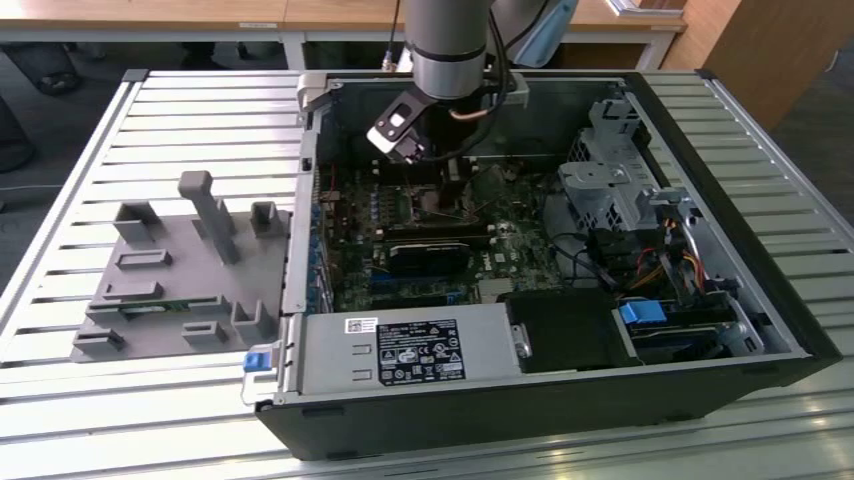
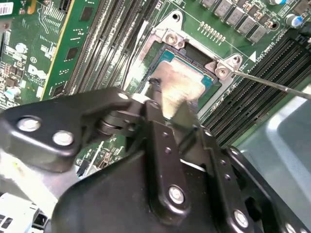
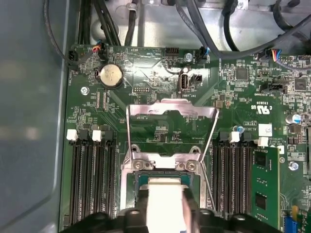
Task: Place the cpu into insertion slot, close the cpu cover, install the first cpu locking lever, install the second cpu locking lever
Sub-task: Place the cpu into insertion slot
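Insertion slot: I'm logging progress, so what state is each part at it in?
cpu: in the insertion slot, not held by the jaws.
gripper: open at the cpu, closing.
cpu cover: open, flipped back.
locking levers: both unlatched.

From my console the exterior view is brightly lit from above: the table (image 1: 134, 420) slats glare almost white, while the case (image 1: 534, 410) is dimmer inside. In the first wrist view the cpu (image 3: 165, 204) top washes out white, the board (image 3: 160, 126) around it evenly lit.
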